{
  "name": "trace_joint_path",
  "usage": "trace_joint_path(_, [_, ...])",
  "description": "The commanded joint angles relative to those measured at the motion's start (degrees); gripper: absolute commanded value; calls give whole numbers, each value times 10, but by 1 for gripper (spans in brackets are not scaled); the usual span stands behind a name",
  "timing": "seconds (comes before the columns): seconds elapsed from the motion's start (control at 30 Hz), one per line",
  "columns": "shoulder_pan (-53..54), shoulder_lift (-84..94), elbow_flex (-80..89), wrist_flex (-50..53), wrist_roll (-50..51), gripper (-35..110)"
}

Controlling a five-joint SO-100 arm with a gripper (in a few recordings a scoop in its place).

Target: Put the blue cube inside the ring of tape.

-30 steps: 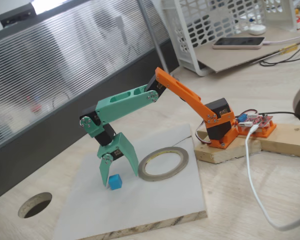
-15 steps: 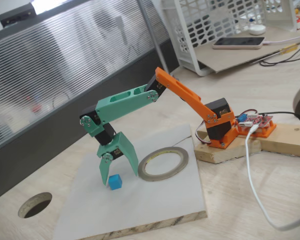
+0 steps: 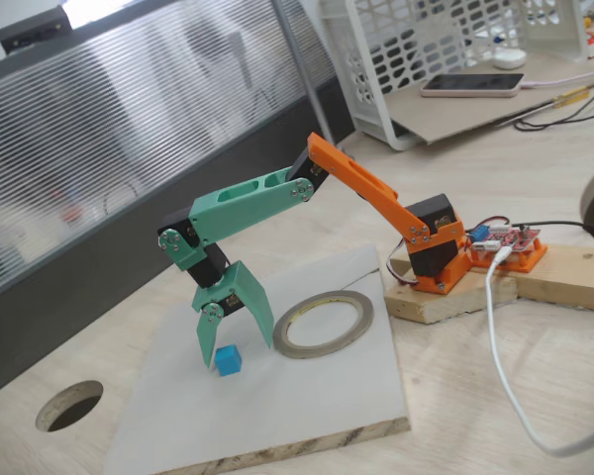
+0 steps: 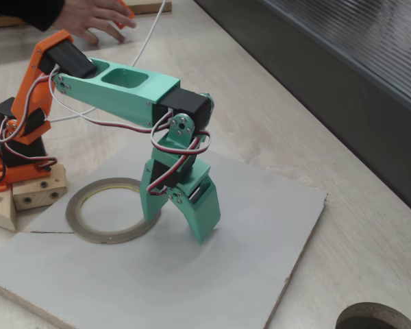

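Observation:
The blue cube (image 3: 228,359) rests on the grey board (image 3: 307,406), between the fingers of my green gripper (image 3: 238,352). It sits close to the left finger, and I cannot tell whether they touch. The jaws stand wide apart, pointing down at the board, so the gripper is open. The ring of tape (image 3: 365,317) lies flat on the board just right of the gripper, a little apart from it. From the opposite side, the gripper (image 4: 176,227) stands right of the ring of tape (image 4: 73,216), and its fingers hide the cube.
The arm's orange base (image 3: 438,259) sits on wooden blocks at the board's right corner, and a white cable (image 3: 500,356) trails across the table beside it. A dark round hole (image 3: 69,404) lies in the table left of the board. A white basket stands at the back.

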Motion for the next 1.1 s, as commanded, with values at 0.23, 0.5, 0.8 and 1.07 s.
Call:
trace_joint_path(0.23, [-7, 14, -3, -18, 2, 70])
trace_joint_path(0.5, [-7, 14, -2, -78, 1, 69])
trace_joint_path(0.8, [-7, 14, -2, -79, 2, 69])
trace_joint_path(1.07, [-5, 14, -3, -80, 3, 65])
